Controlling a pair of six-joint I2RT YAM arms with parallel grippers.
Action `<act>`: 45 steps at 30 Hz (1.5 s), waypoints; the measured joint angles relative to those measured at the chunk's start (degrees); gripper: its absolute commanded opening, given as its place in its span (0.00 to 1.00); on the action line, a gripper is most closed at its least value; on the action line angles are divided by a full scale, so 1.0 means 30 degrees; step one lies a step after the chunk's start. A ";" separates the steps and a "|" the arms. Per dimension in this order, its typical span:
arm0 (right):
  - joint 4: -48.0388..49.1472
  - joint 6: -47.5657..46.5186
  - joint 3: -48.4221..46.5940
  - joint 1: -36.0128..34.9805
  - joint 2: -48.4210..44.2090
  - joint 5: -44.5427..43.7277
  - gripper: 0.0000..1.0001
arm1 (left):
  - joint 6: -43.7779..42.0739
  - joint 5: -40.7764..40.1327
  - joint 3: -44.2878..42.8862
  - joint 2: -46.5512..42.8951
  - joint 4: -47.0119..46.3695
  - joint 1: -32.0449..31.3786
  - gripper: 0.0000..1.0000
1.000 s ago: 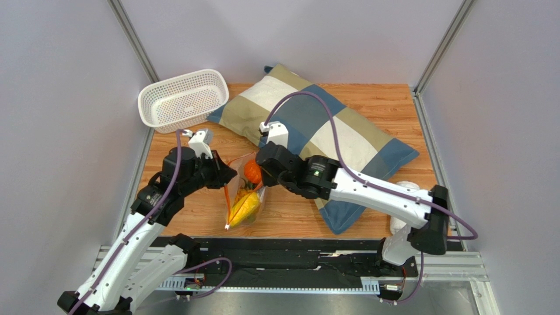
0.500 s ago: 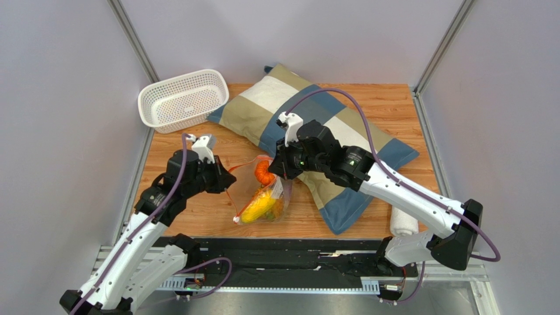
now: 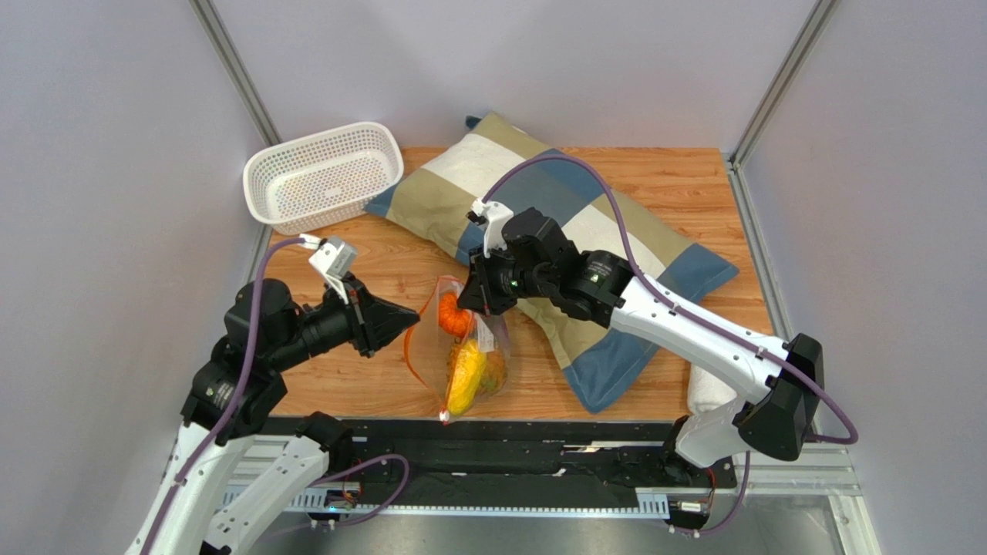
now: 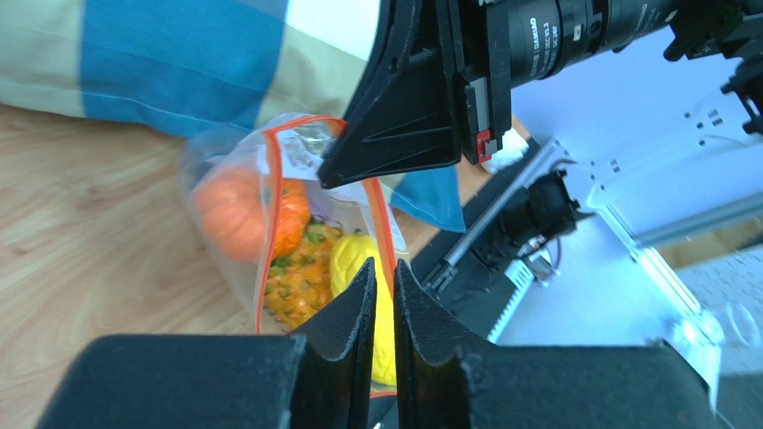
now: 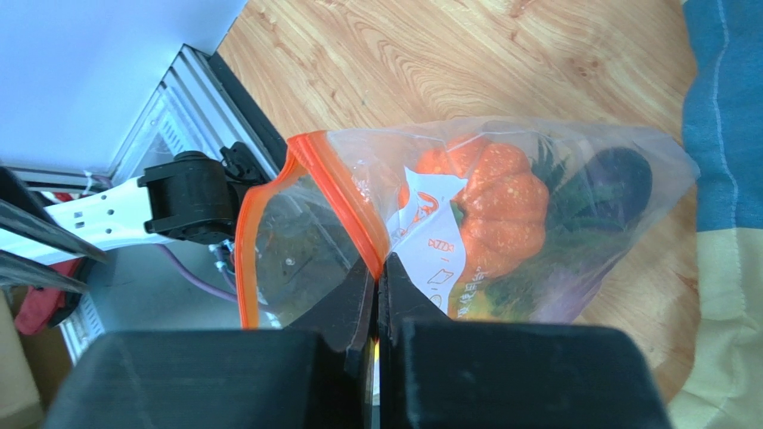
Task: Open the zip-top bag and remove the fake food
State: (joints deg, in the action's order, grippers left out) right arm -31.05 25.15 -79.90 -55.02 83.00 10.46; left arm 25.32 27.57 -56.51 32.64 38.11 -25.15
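R gripper (image 5: 378, 273) pinches rim of zip-top bag (image 5: 537, 214).

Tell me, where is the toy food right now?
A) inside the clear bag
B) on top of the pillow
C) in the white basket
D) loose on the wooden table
A: the fake food shows through the clear plastic of the zip-top bag, which the right gripper pinches by its orange strip.
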 measured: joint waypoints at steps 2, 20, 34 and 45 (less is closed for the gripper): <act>0.0000 0.0189 -0.0102 0.0000 0.0095 0.0204 0.00 | -0.0051 0.0882 0.0270 0.0758 -0.0466 -0.0117 0.13; 0.0408 0.2178 -0.0743 0.0022 0.0393 0.1064 0.00 | 0.0299 -0.1690 0.2958 0.3971 -0.1617 -0.3665 0.39; 0.0962 0.3009 -0.1035 0.0029 0.1362 0.1421 0.00 | 0.1056 -0.2076 0.5727 0.2259 -0.2557 -0.4473 0.85; 0.1137 0.3162 -0.0969 0.0029 0.1341 0.1479 0.00 | 0.1916 -0.2565 0.6346 0.3781 -0.3694 -0.4473 0.33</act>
State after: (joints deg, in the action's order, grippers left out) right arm -27.64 34.63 -82.81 -54.94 87.02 14.90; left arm 31.07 19.88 -37.47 43.99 27.03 -38.57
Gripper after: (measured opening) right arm 0.011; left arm 0.498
